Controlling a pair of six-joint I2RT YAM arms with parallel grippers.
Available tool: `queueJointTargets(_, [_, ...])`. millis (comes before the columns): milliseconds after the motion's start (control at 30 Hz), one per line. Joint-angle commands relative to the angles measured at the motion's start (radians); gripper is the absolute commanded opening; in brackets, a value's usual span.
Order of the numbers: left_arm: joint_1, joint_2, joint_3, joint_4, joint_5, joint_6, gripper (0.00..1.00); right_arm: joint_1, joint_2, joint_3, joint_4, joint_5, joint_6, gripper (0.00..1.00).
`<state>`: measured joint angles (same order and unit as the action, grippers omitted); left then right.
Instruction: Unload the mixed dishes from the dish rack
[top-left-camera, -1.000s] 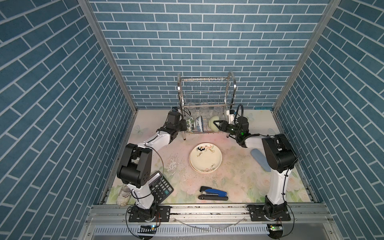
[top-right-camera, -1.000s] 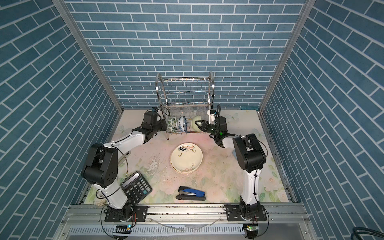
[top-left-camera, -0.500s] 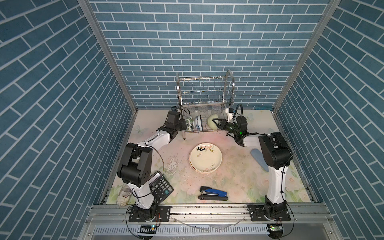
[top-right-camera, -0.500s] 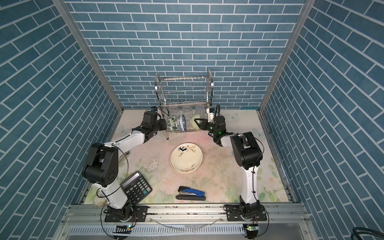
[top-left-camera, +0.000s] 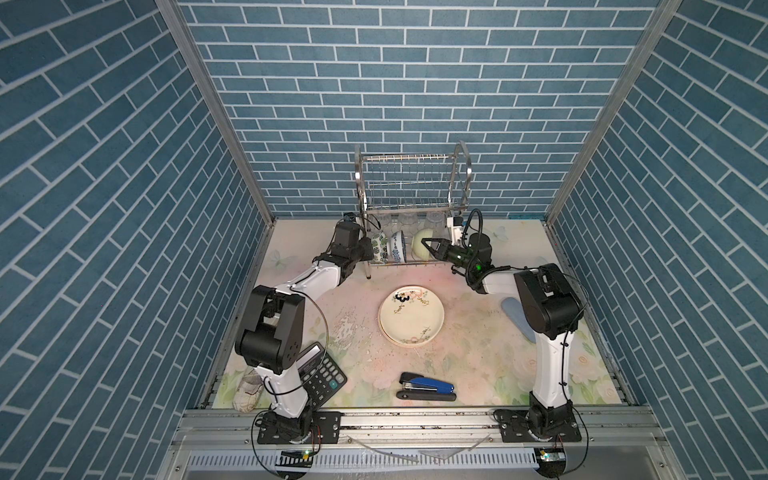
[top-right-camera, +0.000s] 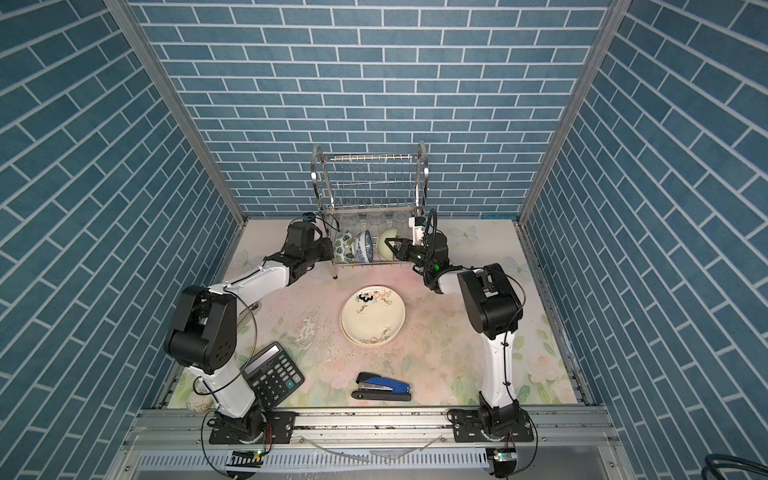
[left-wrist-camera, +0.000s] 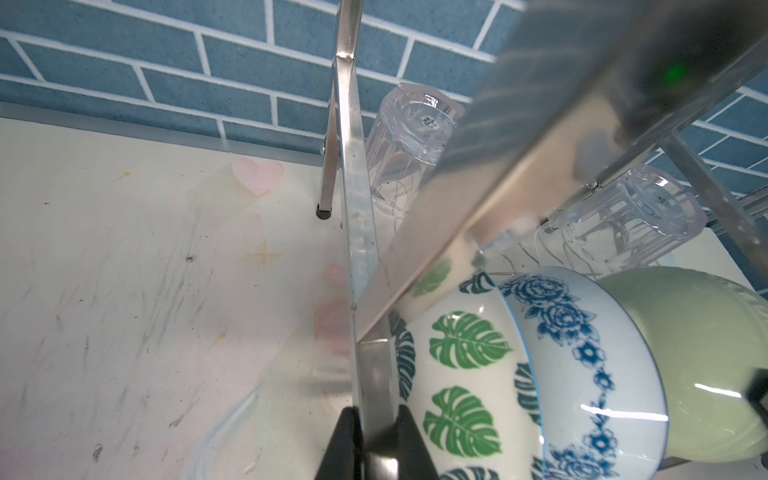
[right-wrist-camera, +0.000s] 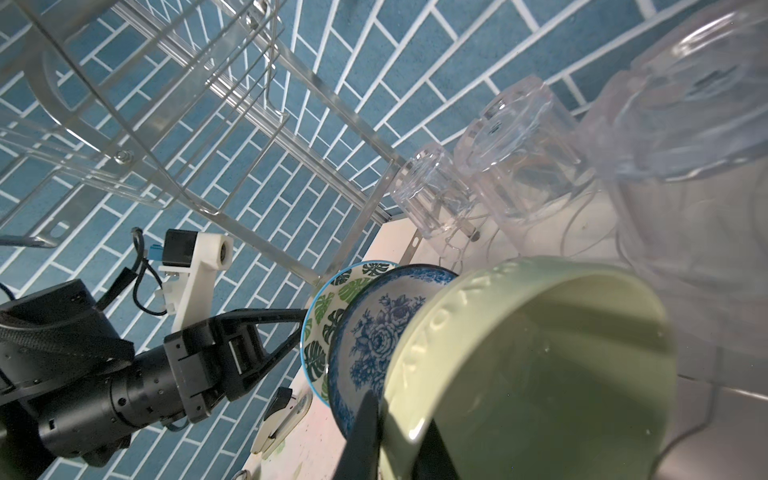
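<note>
While the left tool (left-wrist-camera: 376, 440) pinches the steel side frame of the dish rack (top-left-camera: 409, 183), seemingly to steady it, the right tool (right-wrist-camera: 399, 415) grips the rim of the pale green bowl (right-wrist-camera: 540, 374), one finger inside and one outside. That bowl stands on edge on the lower shelf, close against the blue flowered bowl (right-wrist-camera: 374, 332), with upturned glasses (left-wrist-camera: 411, 124) just behind. I'd lift it slowly outward, so its neighbour doesn't topple, then set it beside the plates (top-left-camera: 411, 316) on the tabletop (top-left-camera: 478, 345).
</note>
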<state>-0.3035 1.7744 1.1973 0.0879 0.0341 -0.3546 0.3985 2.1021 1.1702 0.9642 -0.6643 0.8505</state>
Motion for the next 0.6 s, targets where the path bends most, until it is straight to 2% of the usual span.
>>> queueJointTargets(0, [-0.003,-0.040,-0.024,-0.002,0.032,0.026,0.04,0.002,0.015,-0.041,0.009,-0.020,0.057,0.00])
queueJointTargets(367, [-0.003,-0.093,-0.082,-0.003,0.023,0.016,0.03,0.019,-0.043,-0.159,0.156,-0.044,0.123,0.00])
queueJointTargets(567, [-0.003,-0.120,-0.104,-0.011,0.017,0.018,0.03,0.014,0.004,-0.145,0.338,-0.092,0.227,0.00])
